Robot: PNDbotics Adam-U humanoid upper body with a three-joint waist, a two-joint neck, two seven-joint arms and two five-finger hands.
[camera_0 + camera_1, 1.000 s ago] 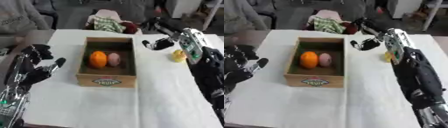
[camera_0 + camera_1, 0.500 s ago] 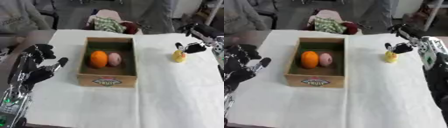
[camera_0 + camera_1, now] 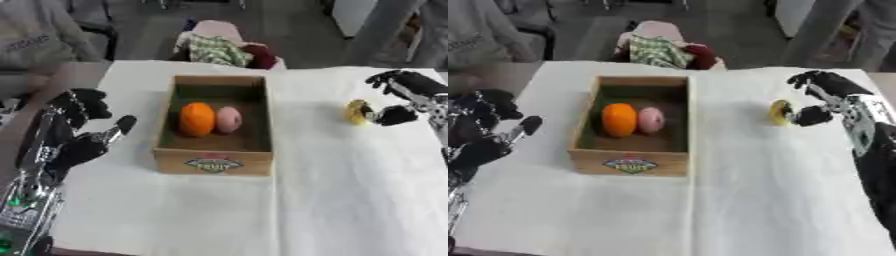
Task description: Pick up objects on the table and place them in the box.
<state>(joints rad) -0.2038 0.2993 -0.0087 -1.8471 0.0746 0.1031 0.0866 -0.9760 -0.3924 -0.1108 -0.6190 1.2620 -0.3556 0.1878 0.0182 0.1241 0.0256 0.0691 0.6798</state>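
Note:
A cardboard box [image 3: 214, 161] stands in the middle of the white table and holds an orange ball [image 3: 197, 119] and a pink round thing [image 3: 228, 119] side by side. A small yellow object [image 3: 780, 111] sits on the table to the right of the box. My right hand [image 3: 834, 95] is just right of it, fingers arched above and thumb tip close beside it, open, with no clear hold on it. My left hand [image 3: 77, 134] rests open at the left edge, fingers up, holding nothing.
A heap of checked and red cloth [image 3: 223, 47] lies on a seat behind the table's far edge. The white tablecloth [image 3: 350, 190] stretches in front of and to the right of the box. A person sits at the far left.
My right hand has swung from above the box's right wall out to the right and down beside the yellow object. The left hand has hardly moved.

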